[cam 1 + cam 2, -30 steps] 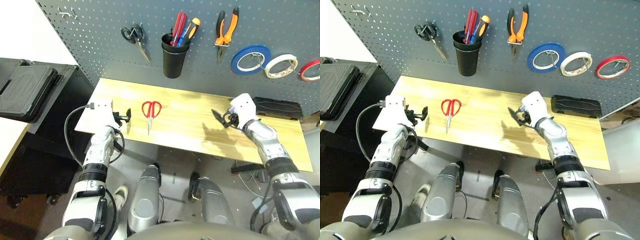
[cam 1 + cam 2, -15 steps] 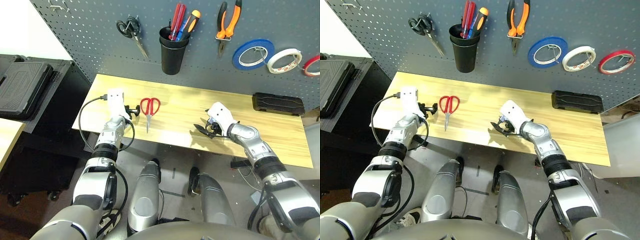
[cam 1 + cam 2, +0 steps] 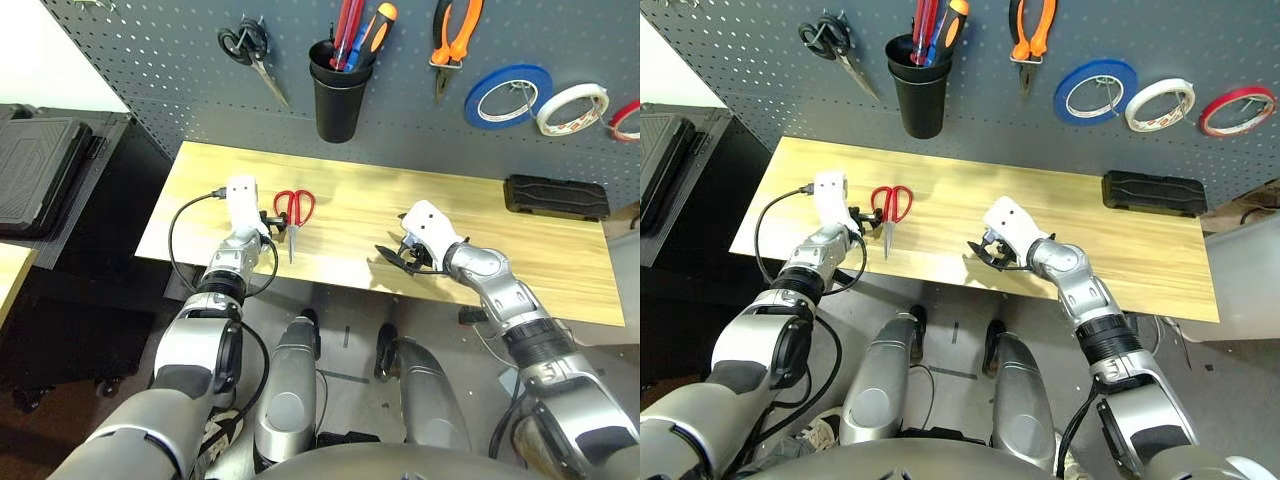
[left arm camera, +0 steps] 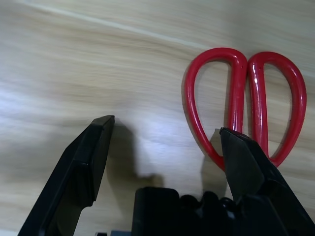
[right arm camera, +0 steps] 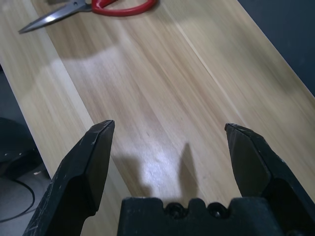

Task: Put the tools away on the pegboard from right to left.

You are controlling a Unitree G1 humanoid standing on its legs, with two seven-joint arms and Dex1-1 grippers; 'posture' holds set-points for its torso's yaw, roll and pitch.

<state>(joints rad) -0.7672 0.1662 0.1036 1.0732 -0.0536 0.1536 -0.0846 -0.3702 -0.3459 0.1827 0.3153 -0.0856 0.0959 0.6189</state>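
Note:
The red-handled scissors (image 3: 292, 228) lie flat on the wooden table (image 3: 350, 190), blades toward its front edge. My left gripper (image 3: 270, 220) is open just left of the handles. In the left wrist view one fingertip (image 4: 238, 152) overlaps a red handle loop of the scissors (image 4: 244, 98). My right gripper (image 3: 392, 255) is open low over bare wood near the front edge, right of the scissors. On the pegboard (image 3: 180, 60) hang the orange-and-black pliers (image 3: 452, 40) and the red tape ring (image 3: 1240, 92). A red-handled screwdriver (image 3: 345, 25) stands in the black cup (image 3: 335, 95).
Black-handled scissors (image 3: 250, 50) hang at the pegboard's left. A blue tape roll (image 3: 512, 72) and a white one (image 3: 572, 90) hang between the pliers and the red ring. A flat black box (image 3: 555, 195) lies at the table's back right. A black case (image 3: 40, 170) sits to the left.
My left gripper has moved right, up to the scissors' handles. My right arm has come down and left toward the table's front edge. The head camera has tilted too.

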